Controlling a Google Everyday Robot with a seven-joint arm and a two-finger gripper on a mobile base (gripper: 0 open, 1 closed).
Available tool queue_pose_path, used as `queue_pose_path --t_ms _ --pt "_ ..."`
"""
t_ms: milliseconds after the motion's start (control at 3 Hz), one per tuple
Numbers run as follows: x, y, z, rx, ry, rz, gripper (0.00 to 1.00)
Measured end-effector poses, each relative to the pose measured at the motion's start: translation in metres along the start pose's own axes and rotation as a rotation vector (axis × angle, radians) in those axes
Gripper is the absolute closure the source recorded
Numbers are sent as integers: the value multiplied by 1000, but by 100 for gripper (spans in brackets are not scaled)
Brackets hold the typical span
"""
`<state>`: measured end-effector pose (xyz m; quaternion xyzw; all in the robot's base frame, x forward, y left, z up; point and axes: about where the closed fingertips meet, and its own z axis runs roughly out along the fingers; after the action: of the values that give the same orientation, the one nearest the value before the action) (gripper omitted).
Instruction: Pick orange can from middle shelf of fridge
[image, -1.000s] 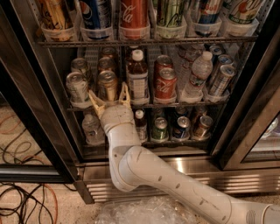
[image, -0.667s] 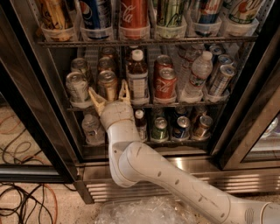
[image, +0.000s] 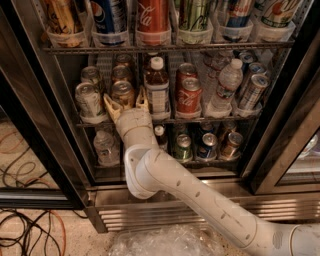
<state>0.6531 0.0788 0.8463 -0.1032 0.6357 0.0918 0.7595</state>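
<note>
Speckled floor strewn with loose cables (image: 30, 235) fronts the large stainless-steel display fridge (image: 280, 200), its door open for our reach.

We see the white jointed arm (image: 200, 200) rise from below to the thin grey wire middle shelf (image: 200, 120), since the orange-gold aluminium can (image: 122, 90) stands there at the front of its lane, between a pale silver-green can (image: 89, 100) and a brown white-capped bottle (image: 157, 87). Our two-finger gripper (image: 125, 97) sits at the shelf's front edge, tan fingers (image: 112, 106) spread one on each side of that can (whether they touch it, we cannot tell). We judge the wide stance clears the close neighbours; no grip is made yet.
</note>
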Motion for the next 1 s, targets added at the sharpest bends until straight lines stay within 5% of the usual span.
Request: queue_pose_path --t_ms 1000 --pt "3 -2 2 4 -6 2 95"
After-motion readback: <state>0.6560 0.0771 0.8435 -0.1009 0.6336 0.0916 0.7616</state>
